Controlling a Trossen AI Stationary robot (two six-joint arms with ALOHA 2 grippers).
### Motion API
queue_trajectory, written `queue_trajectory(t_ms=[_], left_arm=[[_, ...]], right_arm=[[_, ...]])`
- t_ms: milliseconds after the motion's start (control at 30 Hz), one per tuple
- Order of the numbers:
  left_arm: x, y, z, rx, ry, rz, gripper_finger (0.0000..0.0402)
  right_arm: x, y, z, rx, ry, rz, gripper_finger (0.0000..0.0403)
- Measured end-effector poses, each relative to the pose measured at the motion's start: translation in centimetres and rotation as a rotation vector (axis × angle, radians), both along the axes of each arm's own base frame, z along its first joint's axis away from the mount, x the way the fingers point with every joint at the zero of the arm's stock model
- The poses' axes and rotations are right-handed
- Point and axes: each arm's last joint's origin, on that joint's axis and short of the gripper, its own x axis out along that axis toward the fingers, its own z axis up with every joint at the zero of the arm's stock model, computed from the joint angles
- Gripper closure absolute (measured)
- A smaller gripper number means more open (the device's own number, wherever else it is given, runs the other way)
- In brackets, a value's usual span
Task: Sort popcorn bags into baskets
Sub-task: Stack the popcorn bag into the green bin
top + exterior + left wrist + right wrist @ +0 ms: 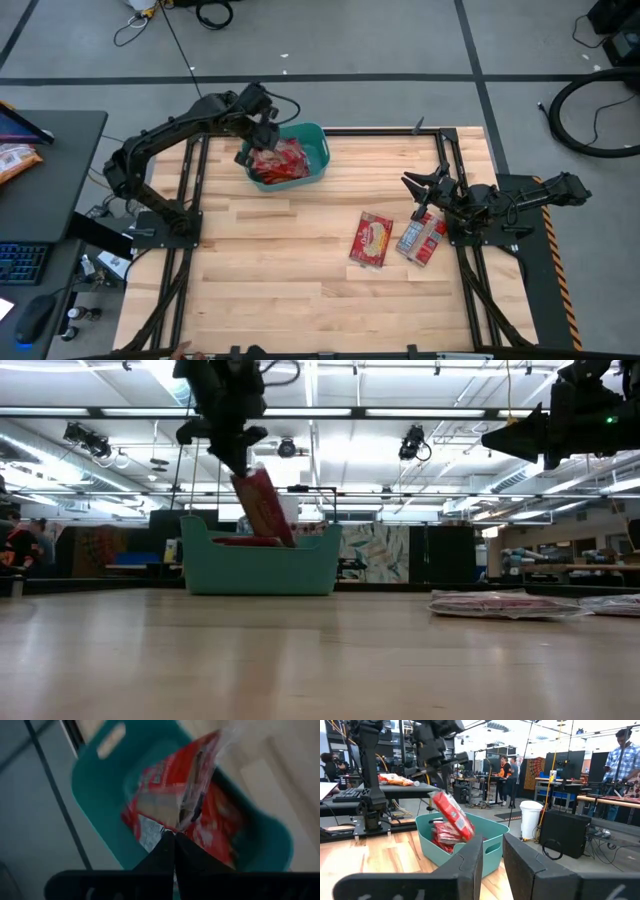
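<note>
Currently, status by item, with the basket as the reference point:

Held popcorn bag: hanging above basket interior, tilted, lower end dipping toward the packets already inside; pinched at upper edge.
Basket: teal tub at the table's far edge; several red packets piled inside.
Packets in basket: lying loosely, overlapping; exact count not readable.
Left gripper: directly above basket; fingers pressed together on the bag's top seam.
Loose bag, nearer: flat on table, well apart from basket, toward the right arm.
Loose bag, farther: flat on table, beyond the first, just beside the right arm's base.
Right gripper: hovering off the table, above the farther loose bag, well apart from basket; fingers partly apart, nothing between them.
Handling, judged: light, flat, floppy film packet; likely slick and crinkly; contents likely crushable under hard squeeze.
Grip point, judged: sealed end edge, as on the held bag; a flat packet on wood offers little else to catch.
Risk, judged: slipping from a narrow seam pinch; landing on the rim instead of inside.
</note>
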Motion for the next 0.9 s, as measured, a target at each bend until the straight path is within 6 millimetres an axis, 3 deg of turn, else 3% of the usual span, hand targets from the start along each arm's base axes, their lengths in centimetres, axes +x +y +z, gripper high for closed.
queue_trajectory(t_ms=[167, 367, 567, 733, 900], left_arm=[[-0.6, 1.5, -1.4, -0.035, 0.091, 0.083, 0.0388], [-0.9, 2.3, -2.4, -0.052, 0.167, 0.222, 0.0342], [-1.0, 2.6, -2.2, 0.19, 0.294, 0.37, 0.0272], [-0.7, 2.1, -1.8, 0.377, 0.345, 0.557, 0.0246], [0.6, 0.5, -1.9, 0.286, 0.224, 0.621, 0.0249]], right_arm=[[0.0, 0.0, 0.0, 0.0, -0.001, 0.0, 0.0322], [0.0, 0.0, 0.0, 0.0, -0.001, 0.0, 0.0322], [0.0, 0.0, 0.0, 0.0, -0.001, 0.0, 0.0322], [0.0, 0.0, 0.0, 0.0, -0.001, 0.0, 0.0322], [0.0, 0.0, 0.0, 0.0, -0.001, 0.0, 0.0322]])
